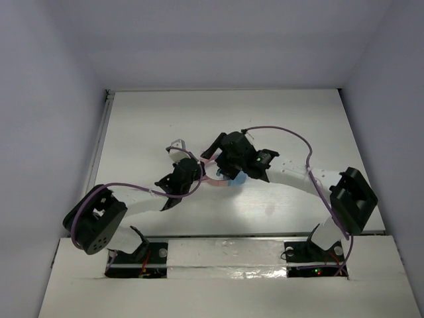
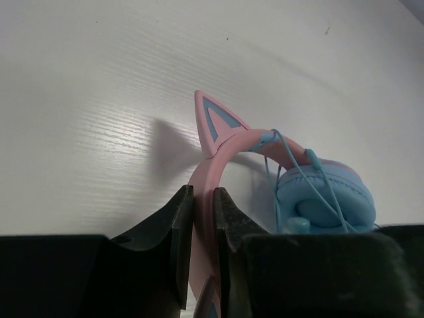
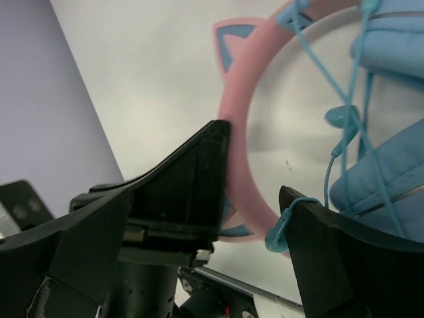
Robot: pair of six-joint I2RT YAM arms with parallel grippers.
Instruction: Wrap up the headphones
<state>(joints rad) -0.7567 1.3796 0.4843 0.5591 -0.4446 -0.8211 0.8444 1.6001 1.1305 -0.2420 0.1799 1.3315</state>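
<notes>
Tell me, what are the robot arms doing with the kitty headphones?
They're wrapping up the headphones on the white table. The left gripper is pinching the pink headband to hold it. The right gripper is open around the headband, beside the thin blue cable, which already crosses the ear cups a few times.

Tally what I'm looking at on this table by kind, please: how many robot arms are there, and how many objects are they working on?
Robot arms: 2 (left arm, right arm)
Pink and blue cat-ear headphones: 1
Total: 3
</notes>
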